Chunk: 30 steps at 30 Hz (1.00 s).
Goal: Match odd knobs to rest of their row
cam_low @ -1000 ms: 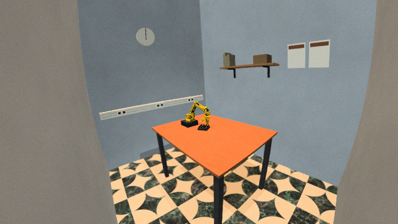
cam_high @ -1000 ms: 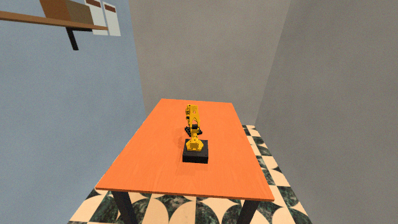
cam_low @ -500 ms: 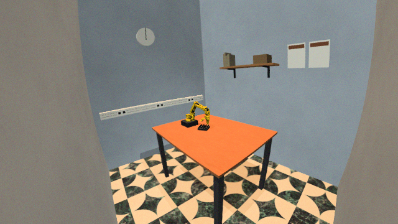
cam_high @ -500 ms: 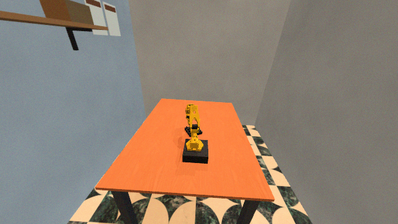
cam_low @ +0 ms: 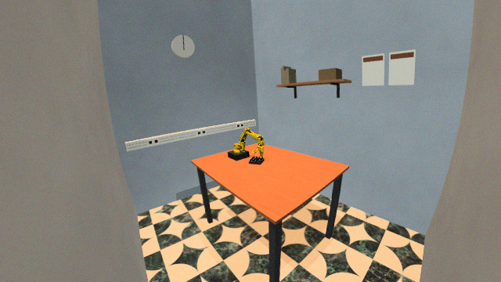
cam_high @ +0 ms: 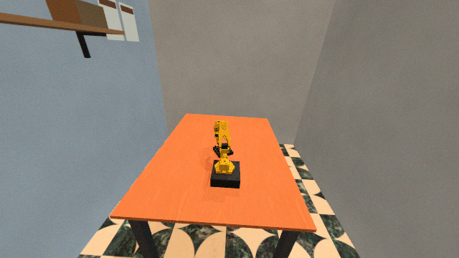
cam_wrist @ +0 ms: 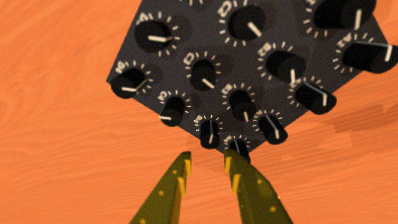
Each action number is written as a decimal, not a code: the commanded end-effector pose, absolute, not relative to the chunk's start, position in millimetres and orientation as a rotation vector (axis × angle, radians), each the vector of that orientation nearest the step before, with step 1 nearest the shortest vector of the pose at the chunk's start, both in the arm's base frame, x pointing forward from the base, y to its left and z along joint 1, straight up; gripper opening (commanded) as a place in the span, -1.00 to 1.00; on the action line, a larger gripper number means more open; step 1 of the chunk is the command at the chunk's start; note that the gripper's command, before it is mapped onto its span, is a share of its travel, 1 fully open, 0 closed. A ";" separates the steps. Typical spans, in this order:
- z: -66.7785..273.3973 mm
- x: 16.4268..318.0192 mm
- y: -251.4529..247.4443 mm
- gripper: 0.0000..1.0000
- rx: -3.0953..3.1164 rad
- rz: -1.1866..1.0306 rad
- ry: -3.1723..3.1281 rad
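Note:
The black knob box (cam_wrist: 250, 70) lies on the orange table, turned so that one corner points at me in the wrist view. It carries several black knobs with white pointer lines and tick rings. My gripper (cam_wrist: 207, 157) hovers just over that near corner, its two yellow fingers almost shut with a narrow gap and nothing between them. The right fingertip is at the corner knob (cam_wrist: 238, 146); a second knob (cam_wrist: 210, 134) sits just ahead of the gap. In the top and exterior views the arm bends down over the box (cam_high: 218, 153) (cam_low: 256, 162). The labels are too blurred to read.
The arm's black base (cam_high: 225, 178) stands on the table just behind the box. The orange table top (cam_low: 270, 176) reaches well beyond the box on all sides. Walls stand close on two sides.

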State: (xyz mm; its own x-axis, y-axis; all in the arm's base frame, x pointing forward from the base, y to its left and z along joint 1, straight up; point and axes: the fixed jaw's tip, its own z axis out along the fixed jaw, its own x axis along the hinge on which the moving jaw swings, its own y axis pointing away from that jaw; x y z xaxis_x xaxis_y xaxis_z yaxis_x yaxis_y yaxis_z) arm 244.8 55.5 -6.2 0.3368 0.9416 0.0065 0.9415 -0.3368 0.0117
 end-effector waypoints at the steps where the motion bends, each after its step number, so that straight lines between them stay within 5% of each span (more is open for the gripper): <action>1: -13.0 242.5 57.8 -0.81 2.561 0.003 1.818; 30: -29.3 238.8 57.0 -0.81 2.561 0.003 1.818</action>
State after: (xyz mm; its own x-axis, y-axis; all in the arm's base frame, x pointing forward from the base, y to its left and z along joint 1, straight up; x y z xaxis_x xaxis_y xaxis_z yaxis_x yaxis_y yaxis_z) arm 241.8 54.7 -25.7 0.3368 0.9416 0.0032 0.9415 -0.3368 0.0068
